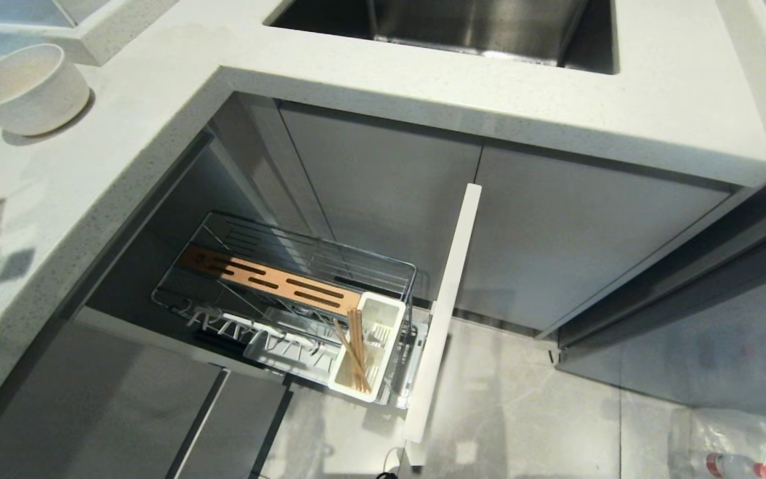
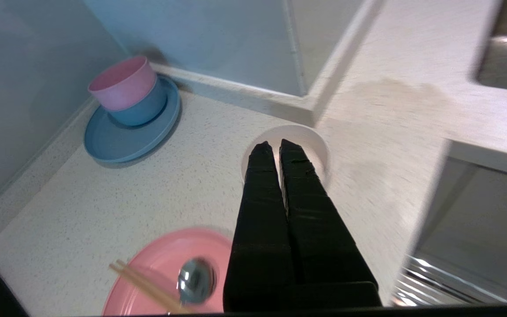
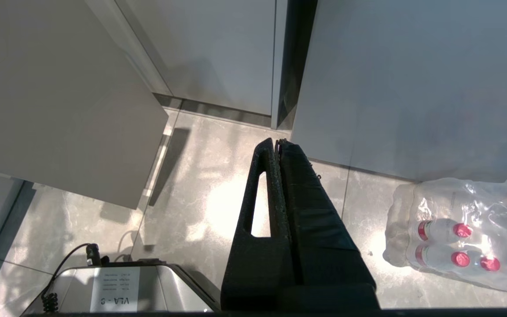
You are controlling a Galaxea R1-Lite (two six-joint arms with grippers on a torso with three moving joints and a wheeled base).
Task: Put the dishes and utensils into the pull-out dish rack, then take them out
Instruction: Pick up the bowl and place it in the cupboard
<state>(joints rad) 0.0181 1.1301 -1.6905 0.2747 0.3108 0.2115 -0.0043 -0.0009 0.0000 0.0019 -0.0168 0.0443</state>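
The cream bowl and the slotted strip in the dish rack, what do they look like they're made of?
Cream bowl: probably matte plastic, with a dull, even surface and no glaze shine. Slotted strip in the dish rack: looks like wood, warm brown and flat, unlike the shiny chrome wire around it.

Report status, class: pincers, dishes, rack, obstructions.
Left pincer shut, empty, above the cream bowl. Right pincer shut, parked over floor. Dish rack out, chopsticks boxed. No visible obstruction.
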